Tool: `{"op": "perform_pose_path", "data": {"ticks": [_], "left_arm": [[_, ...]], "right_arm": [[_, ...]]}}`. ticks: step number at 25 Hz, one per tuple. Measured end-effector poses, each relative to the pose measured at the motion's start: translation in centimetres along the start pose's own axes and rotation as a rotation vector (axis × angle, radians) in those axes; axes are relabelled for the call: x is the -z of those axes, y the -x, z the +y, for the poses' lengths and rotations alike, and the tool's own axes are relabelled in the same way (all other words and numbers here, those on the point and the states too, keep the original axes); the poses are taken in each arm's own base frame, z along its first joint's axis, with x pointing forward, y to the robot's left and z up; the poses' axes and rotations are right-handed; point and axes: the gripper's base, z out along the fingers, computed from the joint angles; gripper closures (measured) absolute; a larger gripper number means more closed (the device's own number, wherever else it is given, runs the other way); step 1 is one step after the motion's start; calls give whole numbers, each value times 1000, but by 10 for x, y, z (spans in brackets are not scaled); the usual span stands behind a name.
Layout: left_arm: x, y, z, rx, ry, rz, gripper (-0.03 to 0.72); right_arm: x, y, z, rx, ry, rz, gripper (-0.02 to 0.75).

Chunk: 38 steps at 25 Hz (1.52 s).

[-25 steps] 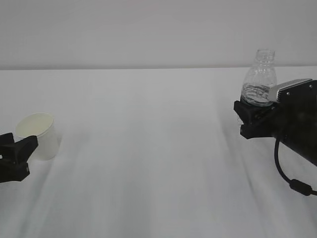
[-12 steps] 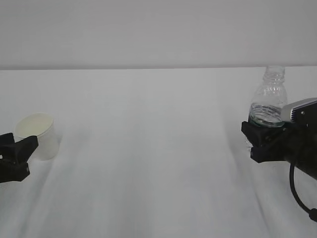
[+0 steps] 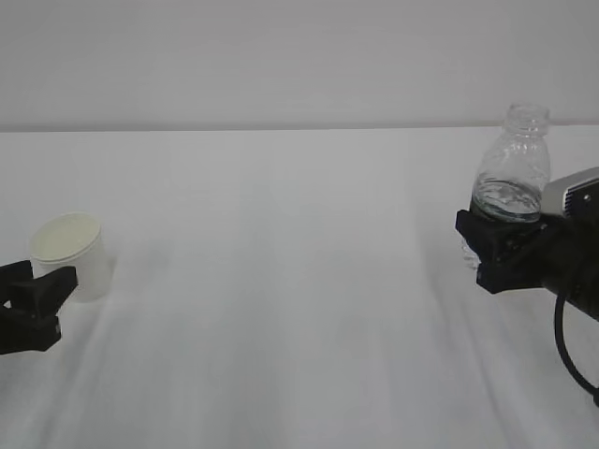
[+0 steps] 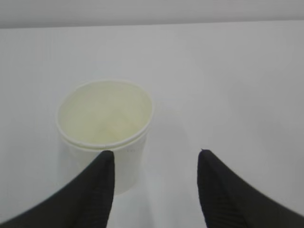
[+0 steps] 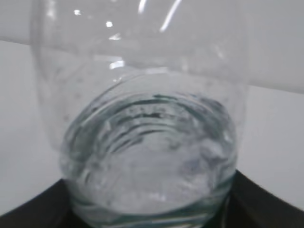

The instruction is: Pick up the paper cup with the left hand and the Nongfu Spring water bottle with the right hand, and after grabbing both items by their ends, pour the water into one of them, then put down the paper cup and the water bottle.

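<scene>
while the right hand [image 3: 496,245] hugs the nongfu spring water bottle [image 3: 510,182] low on its body, it should keep the bottle straight up so the water [image 5: 152,156] stays in. the left hand [image 4: 154,187] has its fingers spread apart with nothing in them, just in front of the paper cup [image 4: 105,130] sitting on the table [image 3: 281,281]. nothing else is near, so nothing blocks the way.
</scene>
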Motion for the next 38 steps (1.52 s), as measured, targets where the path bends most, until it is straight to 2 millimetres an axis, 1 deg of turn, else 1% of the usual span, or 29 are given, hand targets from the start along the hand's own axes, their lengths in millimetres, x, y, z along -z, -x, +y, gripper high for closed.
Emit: {"op": "perform_pose_path", "data": {"ticks": [4,9,12,22,29,31,32,35,36,38], "left_arm": [[-2,-8,1,-7,4,39,287],[-3,-7,1,-17,2,39,233],[-4,-6,1,-19,2,33,221],[-4,-6,1,-19,3,32,234],[-4,-6,3,-8,29,30,214],[-4,-6,3,-8,29,30,193],[-4,-6,3,-9,27,30,166],[-4,-6,3,-7,30,30,53],[-4,-6,4,-5,35,29,29],[-4,-6,5,-1,49,28,8]], "right_arm": [[1,5,0,8,5,-18,299],[1,5,1,13,15,-18,299],[1,5,1,9,15,-18,299],[2,5,2,9,16,-16,299],[2,5,2,7,16,-16,299],[2,5,2,7,16,-16,299],[2,5,2,7,16,-16,299],[2,5,2,7,16,-16,299],[2,5,2,7,16,-16,299],[2,5,2,5,16,-16,299]]}}
